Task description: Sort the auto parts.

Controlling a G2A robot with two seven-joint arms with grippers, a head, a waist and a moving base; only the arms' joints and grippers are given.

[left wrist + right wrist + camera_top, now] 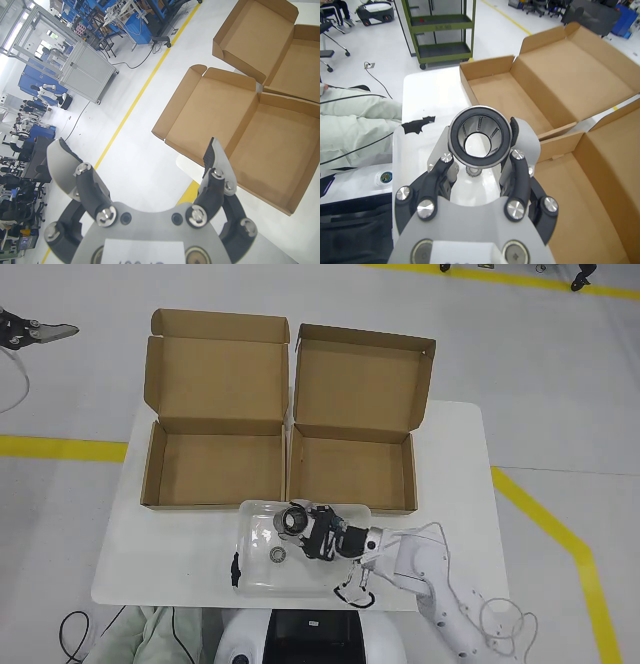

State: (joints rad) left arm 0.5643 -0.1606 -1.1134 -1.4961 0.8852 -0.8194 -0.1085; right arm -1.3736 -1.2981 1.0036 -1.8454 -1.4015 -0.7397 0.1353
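Metal sleeve (480, 140): You have it in the right gripper (480, 136), raised just above the far end of the clear tray (255, 576), with its open bore facing the wrist camera.
Small part (279, 555): It lies on the tray floor, near the sleeve and below it. It looks like a toothed ring or gear, but the sleeve partly hides it in the right wrist view, so treat that as a guess.
Progress: You are early in the job. Both the left box (215, 469) and the right box (350, 472) are bare inside, so nothing has been sorted yet.
Left to do: The sleeve has to go into one of the boxes, and then the small part in the tray needs sorting as well.
Right gripper: It is closed on the sleeve, with one finger on each side of the outer wall and the dark end ring standing proud of the fingertips.
Right arm: It comes in low from the near right corner of the table (450, 464), wrist bent toward the tray and the hand pointing left across it.
Left gripper (137, 150): It is spread wide and holds nothing. It hangs over the floor, well off the table on the left box's side.
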